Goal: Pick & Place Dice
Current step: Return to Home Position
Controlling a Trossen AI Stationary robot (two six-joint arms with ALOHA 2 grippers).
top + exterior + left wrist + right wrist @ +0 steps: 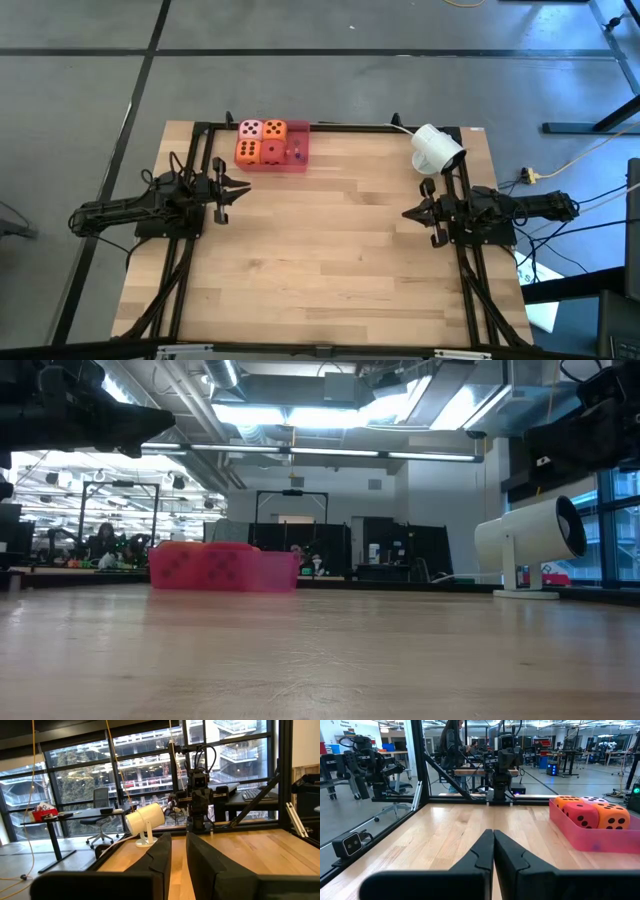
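The left gripper (178,840) hangs empty at the counter's (330,260) left side, fingers narrowly parted; the right gripper (493,834) sits opposite, fingers pressed together on nothing. At the far edge all four dice (250,151) lie in the red tray (298,160), so the placing looks finished.

**Four dice packed in the tray**

The soft pink cube with dark pips (251,129) and a soft orange cube (274,129) form the far row. A second orange cube (247,152) and the soft red cube (272,153) form the near row. All four sit flat, touching in a two-by-two block. They fill one end of the translucent red plastic tray (303,160), at the far edge of the wooden table (330,250).
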